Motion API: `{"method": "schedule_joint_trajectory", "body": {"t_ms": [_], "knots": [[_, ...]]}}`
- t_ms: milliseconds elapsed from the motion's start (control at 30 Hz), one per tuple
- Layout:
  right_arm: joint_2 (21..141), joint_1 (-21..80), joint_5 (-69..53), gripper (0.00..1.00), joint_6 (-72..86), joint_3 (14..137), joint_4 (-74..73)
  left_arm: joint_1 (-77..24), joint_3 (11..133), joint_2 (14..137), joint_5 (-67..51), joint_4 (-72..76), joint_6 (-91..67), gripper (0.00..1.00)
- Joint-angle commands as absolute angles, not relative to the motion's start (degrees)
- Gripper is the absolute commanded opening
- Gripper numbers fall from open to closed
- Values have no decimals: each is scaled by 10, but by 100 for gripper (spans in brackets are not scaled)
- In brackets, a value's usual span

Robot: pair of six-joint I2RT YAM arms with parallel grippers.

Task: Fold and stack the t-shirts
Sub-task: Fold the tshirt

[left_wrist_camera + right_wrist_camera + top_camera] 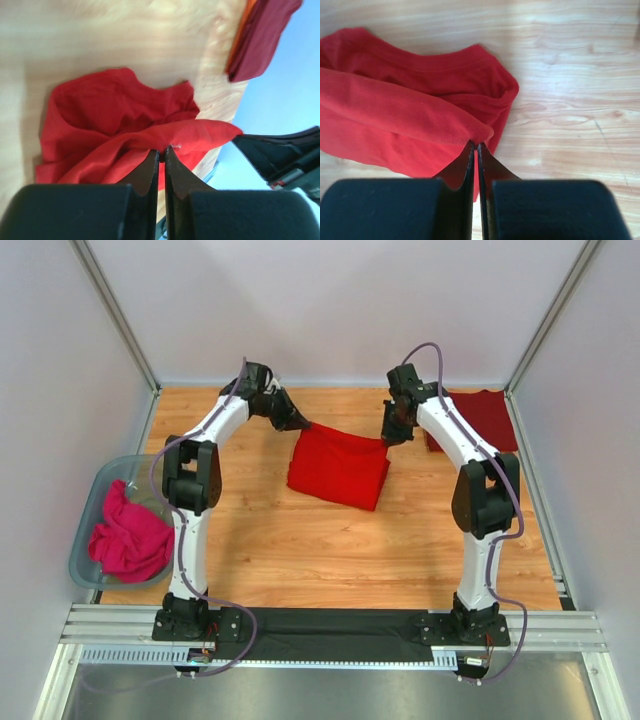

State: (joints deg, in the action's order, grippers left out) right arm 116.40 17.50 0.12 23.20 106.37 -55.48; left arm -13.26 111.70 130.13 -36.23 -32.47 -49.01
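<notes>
A pale wooden table point(300, 560) stood inside a booth of white walls point(330, 300) with grey metal posts point(120, 318) at the back corners. At its left edge a clear plastic bin point(88, 502) held a crumpled pink cloth point(130, 540). The left gripper point(303, 424) was pinched tight on the far left corner of the bright red t-shirt point(338, 472), which lay roughly folded mid-table toward the back. The right gripper point(388, 438) was clamped on its far right corner. Further right, the maroon t-shirt point(480, 412) lay folded in the far right corner. Only the overhead view showed the bin. The left wrist view showed the red hem raised and stretched from its own jaws to the other gripper's tip, with the maroon shirt beyond. The right wrist view showed only red cloth draped over itself and bare wood grain.
</notes>
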Motion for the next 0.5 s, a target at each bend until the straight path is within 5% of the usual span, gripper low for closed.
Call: {"method": "schedule_joint_trajectory", "body": {"t_ms": [0,67,233,467], "knots": [[1195,157,25,8,242,1103,-526,-126,1194,1338,-389,-307,-483,14],[1209,145,9,27,246,1116,-524,-118,1212,1358,-387,-306,-495,21],[1189,138,-54,48,229,1109,-531,-98,1226,1352,-380,-311,-472,39],[1137,138,-113,55,251,964,-442,-112,1193,1333,-395,-341,-385,38]]}}
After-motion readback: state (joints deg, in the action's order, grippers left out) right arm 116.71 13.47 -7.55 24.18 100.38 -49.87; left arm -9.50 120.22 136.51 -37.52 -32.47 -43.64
